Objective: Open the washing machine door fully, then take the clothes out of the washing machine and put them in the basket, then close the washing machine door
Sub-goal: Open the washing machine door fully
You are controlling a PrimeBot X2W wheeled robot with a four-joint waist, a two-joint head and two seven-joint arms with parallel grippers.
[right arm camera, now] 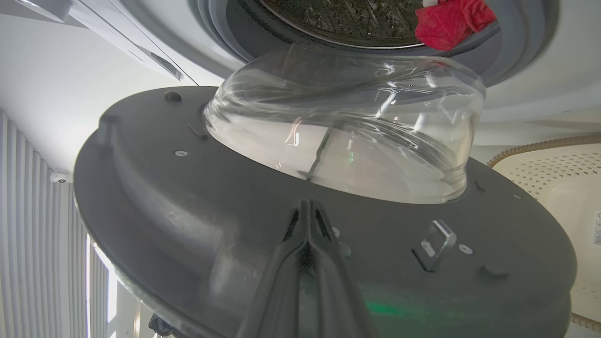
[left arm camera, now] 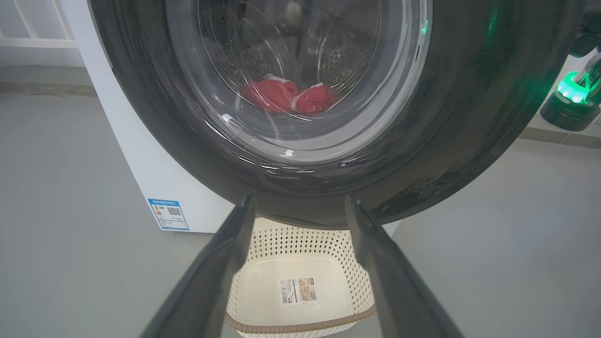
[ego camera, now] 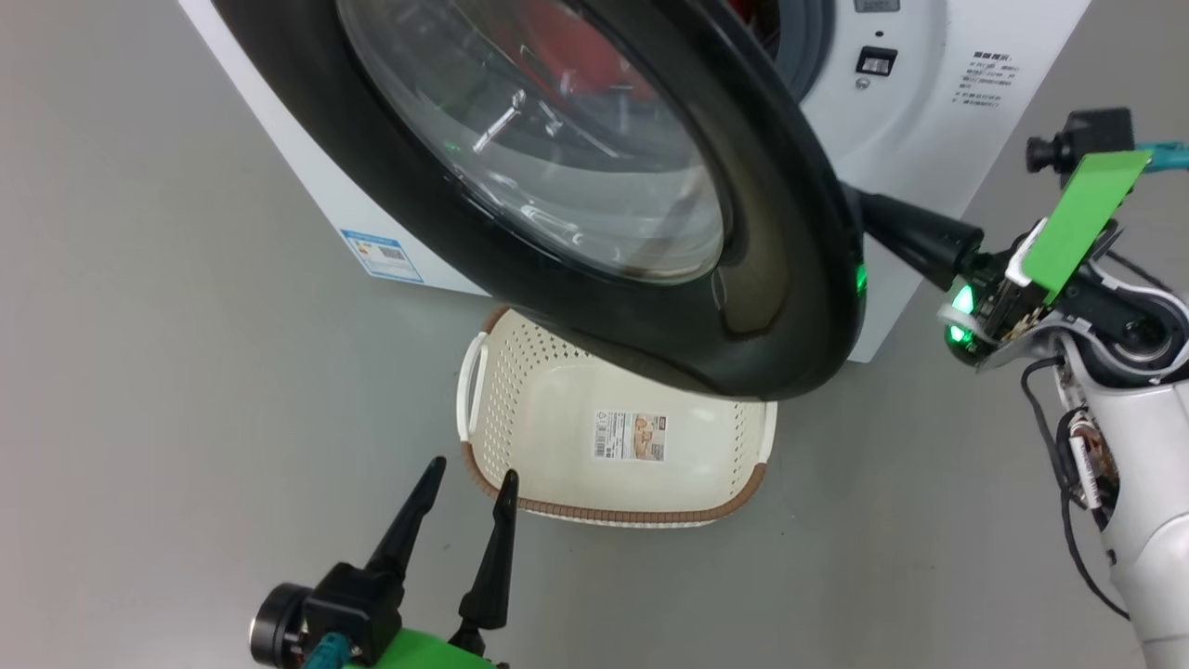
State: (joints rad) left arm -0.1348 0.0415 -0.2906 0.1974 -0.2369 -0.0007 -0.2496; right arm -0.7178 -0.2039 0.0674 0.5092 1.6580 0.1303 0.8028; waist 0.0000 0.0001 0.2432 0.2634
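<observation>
Head view: high and close, tilted steeply down over the washing machine door [ego camera: 790,307] across the upper middle of the frame, the basket [ego camera: 529,400] on the floor [ego camera: 139,372] at lower centre, left jaws at bottom left. Left wrist view: low, nearly level, facing the door's outer glass between the spread left jaws, basket at bottom centre. Right wrist view: very near the door's dark inner side, facing along the pressed-together right jaws toward the washing machine [right arm camera: 563,84] opening at the top. Shared by all three: door, basket, red clothes [left arm camera: 281,96].
</observation>
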